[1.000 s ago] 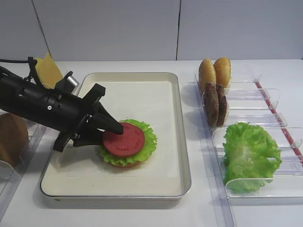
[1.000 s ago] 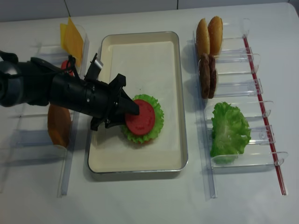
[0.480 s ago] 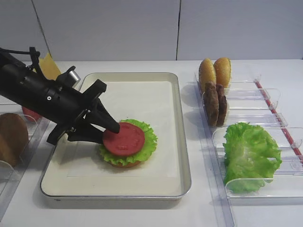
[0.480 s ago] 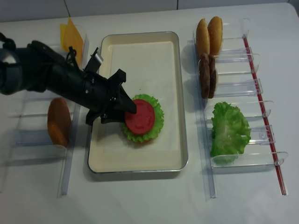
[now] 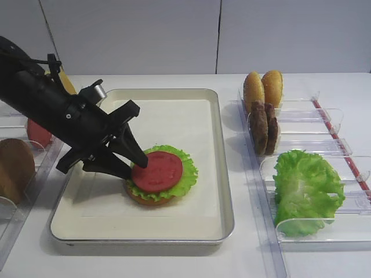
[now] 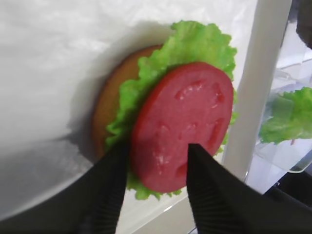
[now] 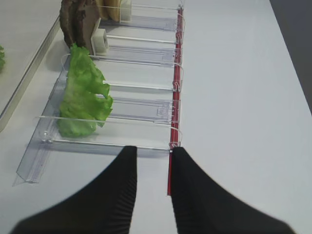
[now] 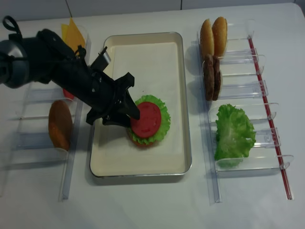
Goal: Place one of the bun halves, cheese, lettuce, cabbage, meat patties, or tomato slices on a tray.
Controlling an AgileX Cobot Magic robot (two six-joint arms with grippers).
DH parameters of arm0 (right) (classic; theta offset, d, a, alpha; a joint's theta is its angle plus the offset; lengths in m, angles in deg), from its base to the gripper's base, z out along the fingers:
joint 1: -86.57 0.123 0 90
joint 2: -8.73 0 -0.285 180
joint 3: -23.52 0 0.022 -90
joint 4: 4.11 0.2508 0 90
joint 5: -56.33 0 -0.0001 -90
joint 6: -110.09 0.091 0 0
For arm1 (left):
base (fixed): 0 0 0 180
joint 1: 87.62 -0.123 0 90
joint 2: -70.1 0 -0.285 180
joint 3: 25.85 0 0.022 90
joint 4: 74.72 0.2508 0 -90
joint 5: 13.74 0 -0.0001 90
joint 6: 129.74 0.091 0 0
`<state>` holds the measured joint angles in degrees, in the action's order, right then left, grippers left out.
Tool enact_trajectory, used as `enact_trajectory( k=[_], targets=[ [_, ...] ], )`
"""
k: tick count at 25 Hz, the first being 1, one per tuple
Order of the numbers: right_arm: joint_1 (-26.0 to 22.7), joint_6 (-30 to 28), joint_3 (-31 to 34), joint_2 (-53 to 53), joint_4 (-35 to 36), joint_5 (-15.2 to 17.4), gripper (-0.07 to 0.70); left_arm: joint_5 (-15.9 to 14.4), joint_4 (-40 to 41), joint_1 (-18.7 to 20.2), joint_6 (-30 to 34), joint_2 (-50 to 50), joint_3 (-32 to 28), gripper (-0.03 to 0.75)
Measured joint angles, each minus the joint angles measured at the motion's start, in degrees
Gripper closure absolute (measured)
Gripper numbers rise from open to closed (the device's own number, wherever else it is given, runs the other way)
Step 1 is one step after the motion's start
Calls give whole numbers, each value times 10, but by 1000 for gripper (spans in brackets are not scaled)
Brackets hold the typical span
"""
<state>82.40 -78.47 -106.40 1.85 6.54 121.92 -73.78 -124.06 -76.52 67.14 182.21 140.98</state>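
One tomato slice (image 5: 157, 172) now lies flat on the lettuce leaf (image 5: 182, 179) and bun half (image 6: 109, 105) in the tray (image 5: 223, 174), just ahead of our left gripper (image 5: 134, 164). Its jaws stand part-open, gripping nothing. Since a second ago our arm has swung and lifted at the rear while the stack has nudged slightly to the right, so we judge the placing done; our right gripper (image 7: 153, 168) hangs part-open and idle.

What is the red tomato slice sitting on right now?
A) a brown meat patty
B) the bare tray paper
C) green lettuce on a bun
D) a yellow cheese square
C: the tomato slice lies flat on the lettuce, whose green frill shows around it, and the bun half peeks out underneath on the tray.
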Motion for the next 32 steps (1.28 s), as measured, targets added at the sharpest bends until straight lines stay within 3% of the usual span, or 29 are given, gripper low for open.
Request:
enact_trajectory(
  k=[7,16,19,25,32],
  targets=[
    [0,0,0,0,0,0,403,-73,108,0,-69,0,65,442],
    [0,-1,0,0,0,0,403,-90,216,0,-154,-22,157,442],
    [0,-1,0,0,0,0,403,-92,262,2,-169,-60,160,442],
    [0,-1,0,0,0,0,403,-100,426,16,-206,-181,155,442],
    [0,-1,0,0,0,0,403,-110,493,17,-207,-366,47,442]
  ],
)
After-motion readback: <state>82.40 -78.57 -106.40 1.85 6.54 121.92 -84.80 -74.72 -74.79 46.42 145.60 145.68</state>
